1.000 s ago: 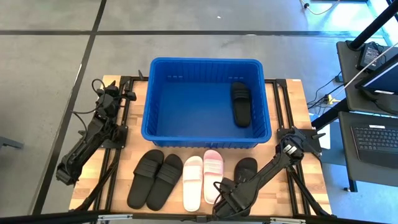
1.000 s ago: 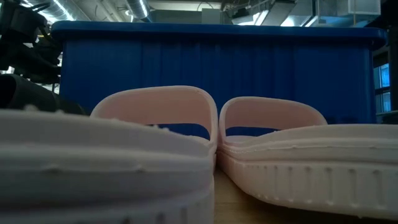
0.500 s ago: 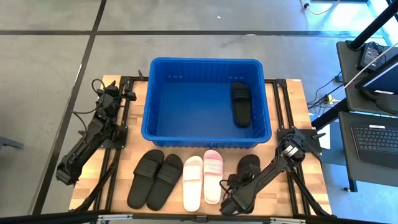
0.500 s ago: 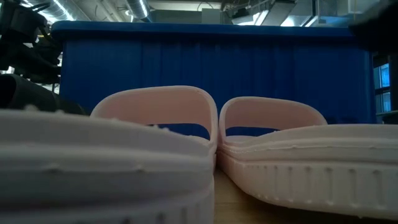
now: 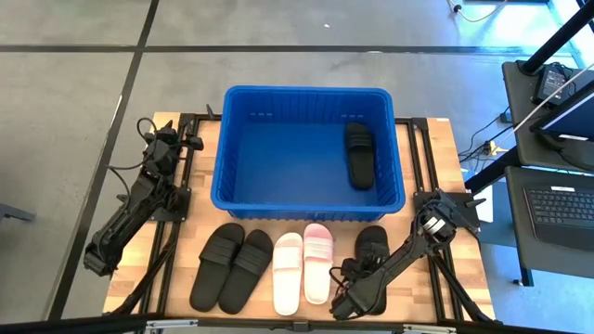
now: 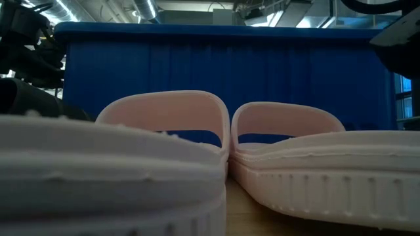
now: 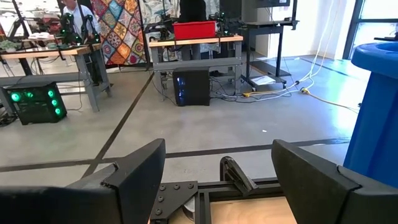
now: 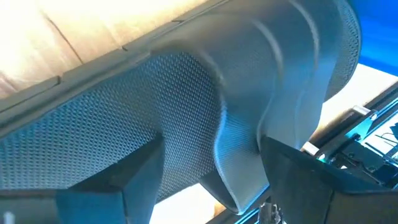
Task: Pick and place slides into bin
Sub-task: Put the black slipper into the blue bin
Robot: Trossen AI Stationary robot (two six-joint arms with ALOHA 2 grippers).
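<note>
My right gripper (image 5: 360, 269) hangs open, slanting down over the heel end of a lone black slide (image 5: 371, 243) on the table's near right. That slide (image 8: 186, 112) fills the right wrist view between the spread fingers (image 8: 211, 180). Left of it lie a pink slide (image 5: 318, 263), a white slide (image 5: 288, 273) and a black pair (image 5: 230, 267), all sole-down. One more black slide (image 5: 359, 155) lies inside the blue bin (image 5: 241, 190). My left gripper (image 7: 217, 174) waits open and level at the table's left edge (image 5: 172, 139). My right gripper stands open right at the black slide's footbed (image 8: 236, 143), coming from above at a slant. Whether its fingers (image 8: 118, 180) touch the slide, I cannot tell. The slide lies flat on the table.
The bin stands at the table's far middle with a tall ribbed wall (image 6: 216, 85). The pink slide (image 6: 289, 124) and the white one (image 6: 164, 111) lie close before the low camera. Desks and a laptop (image 5: 561, 204) stand beyond the table's right edge.
My right gripper has sunk toward the table and shifted toward the right edge, off the pink slide's heel and onto the lone black slide, tipping more steeply down. Its arm now shows at the low view's upper right. The lone black slide has shifted a little toward the bin; the other slides have kept still.
</note>
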